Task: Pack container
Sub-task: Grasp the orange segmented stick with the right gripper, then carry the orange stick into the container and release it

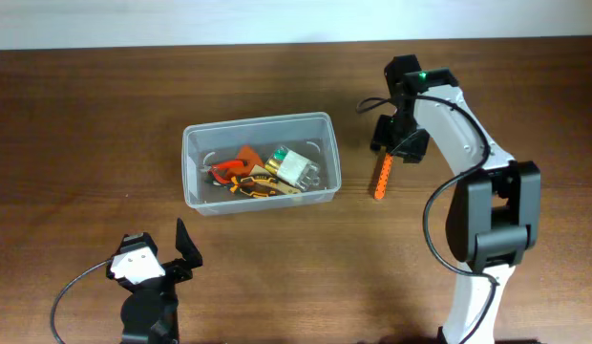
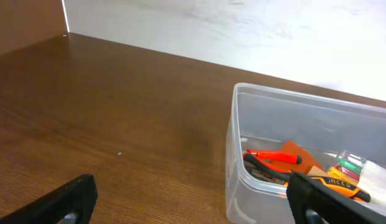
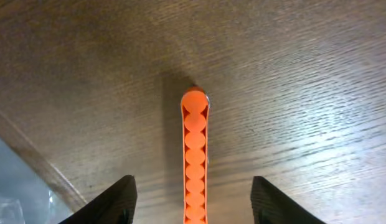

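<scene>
Translucent plastic forms the container [image 1: 261,203], a rectangular tub with rounded corners and thin, smooth walls, which is set near the middle of the dark, wood-grained tabletop [image 1: 76,134]. Inside it, red-handled pliers [image 1: 224,172], orange-and-black pliers [image 2: 333,183] and a small clear box [image 1: 298,167] of coloured bits are heaped. The left jaws are spread wide and empty, well above the tabletop. The container is seen ahead of them, toward their right finger and apart from both. The right jaws are likewise open, straddling without contact a slim orange tool [image 3: 194,149] studded with round bumps. That tool is laid outside the container, near its right end.
</scene>
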Tool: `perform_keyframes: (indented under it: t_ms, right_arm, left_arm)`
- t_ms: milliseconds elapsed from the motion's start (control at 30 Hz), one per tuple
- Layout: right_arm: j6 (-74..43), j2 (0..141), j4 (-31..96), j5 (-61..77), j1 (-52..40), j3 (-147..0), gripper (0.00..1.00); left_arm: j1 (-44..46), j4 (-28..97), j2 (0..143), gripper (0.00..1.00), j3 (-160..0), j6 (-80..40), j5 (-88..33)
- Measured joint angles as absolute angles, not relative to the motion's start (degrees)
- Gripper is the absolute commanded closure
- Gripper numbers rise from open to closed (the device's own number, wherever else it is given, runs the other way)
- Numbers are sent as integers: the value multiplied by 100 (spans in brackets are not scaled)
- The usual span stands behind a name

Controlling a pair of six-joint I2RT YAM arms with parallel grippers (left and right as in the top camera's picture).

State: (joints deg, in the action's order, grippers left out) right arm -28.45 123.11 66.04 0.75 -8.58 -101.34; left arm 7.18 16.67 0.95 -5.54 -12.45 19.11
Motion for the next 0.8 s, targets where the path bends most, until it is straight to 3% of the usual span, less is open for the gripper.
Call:
perform_keyframes:
  t_ms: [300,467,567,700,800]
  right_arm:
    - [-2858,12737,6442,12,-899,-10057,42]
    - [-2875,12816,6335,8,-899,-9935,49]
    - [-2875,12816,6145,5,-899,-9791,62]
    - [-2895,12809,6042,25,-899,-9655,96]
    - [-2893,12798,6097,8,-899,-9653,96]
  left_arm:
    - [718,1667,95,1,-554,-1245,1911]
    - [718,1667,95,1,-554,-1245,1911]
    - [718,1667,95,1,-554,-1245,1911]
    - [718,1667,95,1,-554,-1245,1911]
    - [718,1667,95,1,-554,-1245,1911]
